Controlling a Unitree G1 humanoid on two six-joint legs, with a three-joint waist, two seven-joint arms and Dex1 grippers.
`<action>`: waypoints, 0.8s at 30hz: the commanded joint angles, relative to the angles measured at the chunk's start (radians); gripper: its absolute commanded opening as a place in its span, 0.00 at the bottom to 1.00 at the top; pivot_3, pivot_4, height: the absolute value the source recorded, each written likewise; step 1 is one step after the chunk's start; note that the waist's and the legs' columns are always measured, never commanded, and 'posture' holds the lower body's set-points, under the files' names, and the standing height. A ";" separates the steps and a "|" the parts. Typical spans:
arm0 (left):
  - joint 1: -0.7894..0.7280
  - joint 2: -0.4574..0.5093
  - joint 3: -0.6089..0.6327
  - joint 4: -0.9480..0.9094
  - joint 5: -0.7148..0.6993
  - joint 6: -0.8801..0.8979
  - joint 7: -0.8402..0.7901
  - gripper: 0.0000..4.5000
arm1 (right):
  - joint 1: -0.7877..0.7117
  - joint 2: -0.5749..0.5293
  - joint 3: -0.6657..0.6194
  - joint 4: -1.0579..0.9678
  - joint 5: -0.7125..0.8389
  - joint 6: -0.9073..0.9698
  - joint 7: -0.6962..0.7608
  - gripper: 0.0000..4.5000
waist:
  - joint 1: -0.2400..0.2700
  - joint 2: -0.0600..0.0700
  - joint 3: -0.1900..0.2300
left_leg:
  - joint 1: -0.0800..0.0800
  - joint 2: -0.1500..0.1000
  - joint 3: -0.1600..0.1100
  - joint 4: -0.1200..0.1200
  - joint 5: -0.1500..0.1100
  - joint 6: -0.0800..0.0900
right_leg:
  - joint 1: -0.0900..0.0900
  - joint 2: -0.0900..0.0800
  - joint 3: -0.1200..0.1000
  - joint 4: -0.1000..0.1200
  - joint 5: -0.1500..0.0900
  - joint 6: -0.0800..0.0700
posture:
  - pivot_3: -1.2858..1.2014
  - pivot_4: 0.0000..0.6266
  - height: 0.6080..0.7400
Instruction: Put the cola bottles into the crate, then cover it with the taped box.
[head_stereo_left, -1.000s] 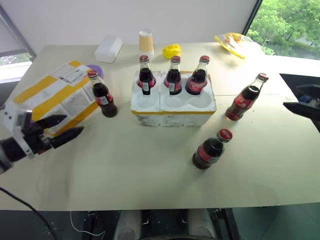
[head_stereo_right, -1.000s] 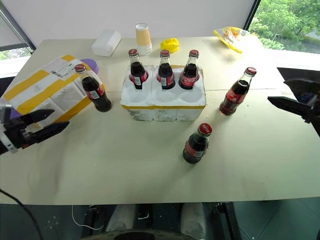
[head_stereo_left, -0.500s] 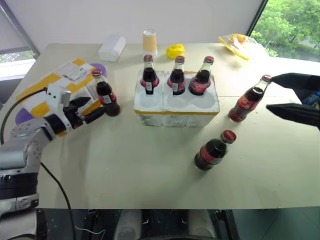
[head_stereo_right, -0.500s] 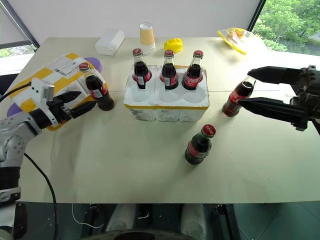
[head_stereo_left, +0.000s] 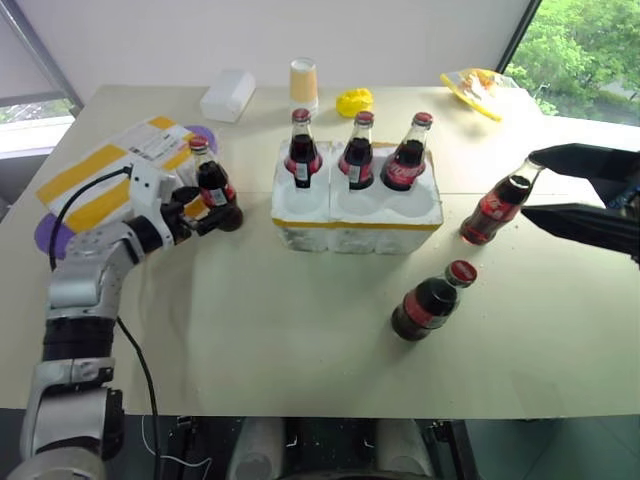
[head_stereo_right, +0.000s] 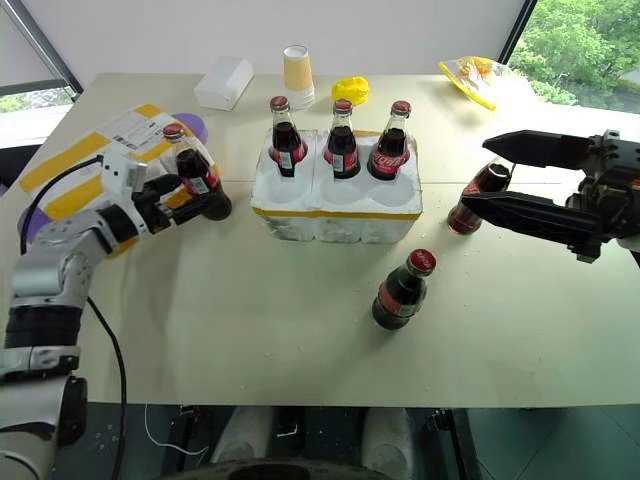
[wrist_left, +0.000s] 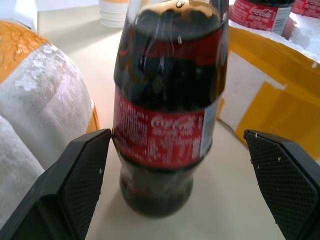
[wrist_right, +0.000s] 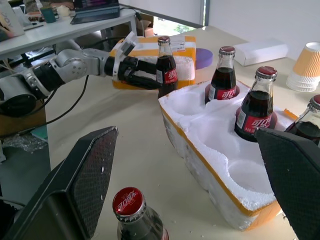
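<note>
Bottle (head_stereo_left: 212, 190) standing upright just ahead of left gripper (wrist_left: 182, 165), between its two spread fingers (wrist_left: 82, 172), beside the taped box (head_stereo_left: 105, 175). Long axis vertical, so fingers flank the label from either side (one near touching, the other well clear). Nothing gripped yet; likely closing next. Left arm reaching level across the table, pointing forward and rightward.

Right gripper (head_stereo_right: 520, 180) likewise wide open and empty, held level, pointing leftward, above and clear of another upright bottle (head_stereo_left: 495, 205) to the right of the crate (head_stereo_left: 355, 210). Third loose bottle (head_stereo_left: 428, 300) near the front of the crate. Three bottles already seated in the back wells; front wells vacant.
</note>
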 joint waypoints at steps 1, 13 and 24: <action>-0.052 -0.001 0.000 0.038 0.026 -0.048 -0.002 1.00 | -0.008 0.000 -0.028 -0.017 0.023 -0.024 -0.009 1.00 | -0.001 0.000 0.000 | 0.000 0.000 0.000 0.000 0.000 0.000 | 0.000 0.000 0.000 0.000 0.000 0.000 | 0.52 0.24 1.00; -0.173 -0.050 -0.030 0.217 0.079 -0.147 -0.048 0.80 | 0.024 0.020 -0.043 -0.039 0.031 -0.039 -0.030 1.00 | -0.001 -0.001 0.000 | 0.000 -0.001 0.000 0.001 0.000 0.001 | 0.000 0.000 0.000 0.000 0.000 0.001 | 0.52 0.24 1.00; -0.216 0.062 -0.027 0.080 0.012 0.014 -0.263 0.62 | 0.053 0.012 -0.040 -0.040 0.015 -0.060 -0.017 1.00 | -0.002 -0.003 0.001 | -0.001 -0.001 0.000 0.001 0.000 0.001 | 0.000 0.000 0.000 0.000 0.000 0.001 | 0.52 0.24 1.00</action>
